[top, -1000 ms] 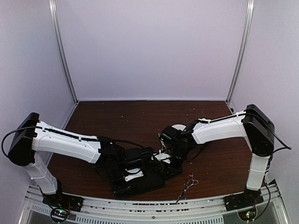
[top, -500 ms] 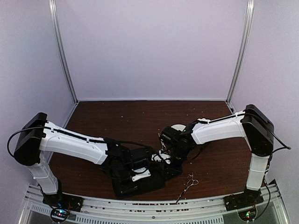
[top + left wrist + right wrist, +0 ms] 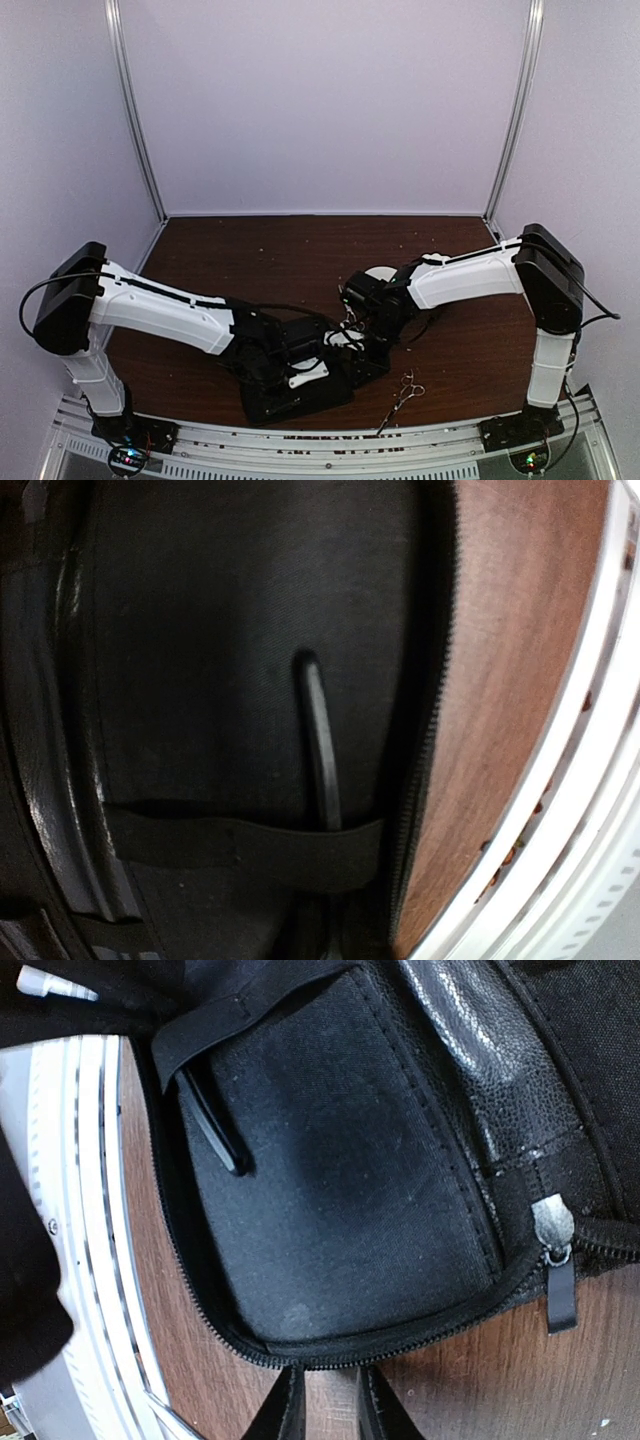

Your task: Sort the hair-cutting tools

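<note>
Missing from wrist view: left fingers [image 3: 312, 374], wide open | right fingers [image 3: 288, 1410] narrowly apart | stick tool [image 3: 322, 745] wrist-only | scissors [image 3: 403, 391] top, tip also right wrist

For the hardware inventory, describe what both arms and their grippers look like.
Left arm and right arm match: white shell links, chunky black joint housings, black wrists. A thin black cable loops off the left one's big joint; another runs beside the right's. Each black base carries small green and red lights. The right gripper has slim black tapered fingers.
</note>
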Robot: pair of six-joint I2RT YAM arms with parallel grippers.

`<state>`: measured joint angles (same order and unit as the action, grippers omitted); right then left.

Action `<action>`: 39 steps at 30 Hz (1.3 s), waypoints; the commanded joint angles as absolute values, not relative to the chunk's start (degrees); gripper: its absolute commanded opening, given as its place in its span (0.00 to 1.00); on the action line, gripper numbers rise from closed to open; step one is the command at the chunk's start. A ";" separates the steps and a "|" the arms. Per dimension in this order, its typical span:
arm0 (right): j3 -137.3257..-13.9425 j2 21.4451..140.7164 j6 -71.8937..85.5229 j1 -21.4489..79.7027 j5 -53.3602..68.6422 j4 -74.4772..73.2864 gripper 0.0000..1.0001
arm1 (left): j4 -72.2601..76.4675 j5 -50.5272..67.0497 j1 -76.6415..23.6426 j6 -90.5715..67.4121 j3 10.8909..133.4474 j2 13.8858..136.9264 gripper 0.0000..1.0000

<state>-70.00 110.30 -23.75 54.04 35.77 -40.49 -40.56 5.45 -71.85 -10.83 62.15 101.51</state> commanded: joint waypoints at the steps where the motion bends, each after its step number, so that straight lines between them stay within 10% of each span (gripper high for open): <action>1: -71.25 110.95 -23.99 54.32 36.40 -41.10 0.21 | -43.07 3.19 -72.07 -11.63 60.78 100.02 0.28; 9: -71.45 110.75 -24.27 54.38 36.12 -41.19 0.20 | -46.48 2.14 -72.05 -17.88 58.51 89.07 0.39; 22: -71.45 110.38 -24.45 54.34 36.21 -41.24 0.20 | -47.30 4.81 -72.07 -22.99 53.46 89.12 0.01; 39: -71.43 110.46 -24.50 54.33 36.02 -41.43 0.20 | -44.19 4.58 -72.01 -20.36 54.37 94.88 0.00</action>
<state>-70.22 110.30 -24.01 54.04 35.79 -40.71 -46.19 4.03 -71.96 -21.71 53.74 93.34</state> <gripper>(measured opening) 0.200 0.016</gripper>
